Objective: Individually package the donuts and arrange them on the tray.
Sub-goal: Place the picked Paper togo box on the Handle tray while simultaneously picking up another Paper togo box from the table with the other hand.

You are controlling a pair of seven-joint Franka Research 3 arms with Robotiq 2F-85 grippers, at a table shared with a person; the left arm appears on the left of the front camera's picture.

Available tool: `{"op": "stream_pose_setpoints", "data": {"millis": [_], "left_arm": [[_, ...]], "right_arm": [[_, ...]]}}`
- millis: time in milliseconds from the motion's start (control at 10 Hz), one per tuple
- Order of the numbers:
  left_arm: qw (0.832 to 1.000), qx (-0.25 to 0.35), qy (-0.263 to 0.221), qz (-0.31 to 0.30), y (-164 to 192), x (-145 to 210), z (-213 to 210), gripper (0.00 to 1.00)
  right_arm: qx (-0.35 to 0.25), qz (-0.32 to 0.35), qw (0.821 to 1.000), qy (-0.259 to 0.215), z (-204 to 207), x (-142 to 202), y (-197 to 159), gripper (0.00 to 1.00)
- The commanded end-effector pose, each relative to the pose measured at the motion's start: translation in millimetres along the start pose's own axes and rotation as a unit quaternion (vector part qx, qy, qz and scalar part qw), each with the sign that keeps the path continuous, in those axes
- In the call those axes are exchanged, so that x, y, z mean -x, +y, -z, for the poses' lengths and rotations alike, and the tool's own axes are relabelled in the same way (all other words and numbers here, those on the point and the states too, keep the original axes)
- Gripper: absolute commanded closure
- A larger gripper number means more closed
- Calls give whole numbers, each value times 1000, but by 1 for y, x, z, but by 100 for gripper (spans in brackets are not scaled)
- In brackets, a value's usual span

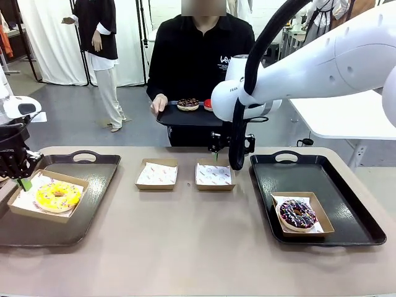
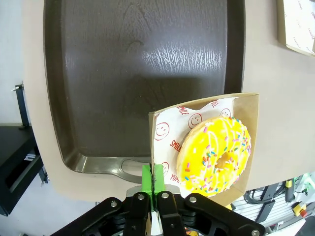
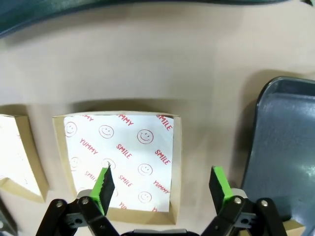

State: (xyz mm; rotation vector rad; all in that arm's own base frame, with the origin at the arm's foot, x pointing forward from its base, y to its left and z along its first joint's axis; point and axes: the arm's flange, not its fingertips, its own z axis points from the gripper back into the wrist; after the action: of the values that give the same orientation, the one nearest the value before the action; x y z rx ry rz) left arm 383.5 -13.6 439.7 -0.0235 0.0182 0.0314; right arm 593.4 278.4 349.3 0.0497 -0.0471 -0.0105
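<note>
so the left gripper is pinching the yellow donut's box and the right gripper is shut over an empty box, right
Not shut: the right wrist view shows the right gripper open, green pads spread apart over the empty box. The left gripper does pinch the edge of the box holding the yellow donut.

Plain workroom around a tan table [image 1: 185,266]
The round-cornered table filled the foreground under soft, even light, and its matte top carried only faint shadows. Behind it ran a smooth grey floor [image 1: 68,117]. White curtains [image 1: 46,43] hung at the far left. At the right stood a white-topped table [image 1: 346,117] with a pale leg reaching down to the floor.
</note>
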Motion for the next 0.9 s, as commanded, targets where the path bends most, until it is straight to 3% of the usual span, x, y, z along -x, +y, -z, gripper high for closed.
{"op": "stream_pose_setpoints", "data": {"millis": [0,800], "left_arm": [[1000,0,-9,-17,3,-3,11,99],[1000,-5,2,5,-2,-11,38,99]], "right_arm": [[9,1,1000,-22,7,15,-5,0],[-21,-23,999,-32,22,34,-26,0]]}}
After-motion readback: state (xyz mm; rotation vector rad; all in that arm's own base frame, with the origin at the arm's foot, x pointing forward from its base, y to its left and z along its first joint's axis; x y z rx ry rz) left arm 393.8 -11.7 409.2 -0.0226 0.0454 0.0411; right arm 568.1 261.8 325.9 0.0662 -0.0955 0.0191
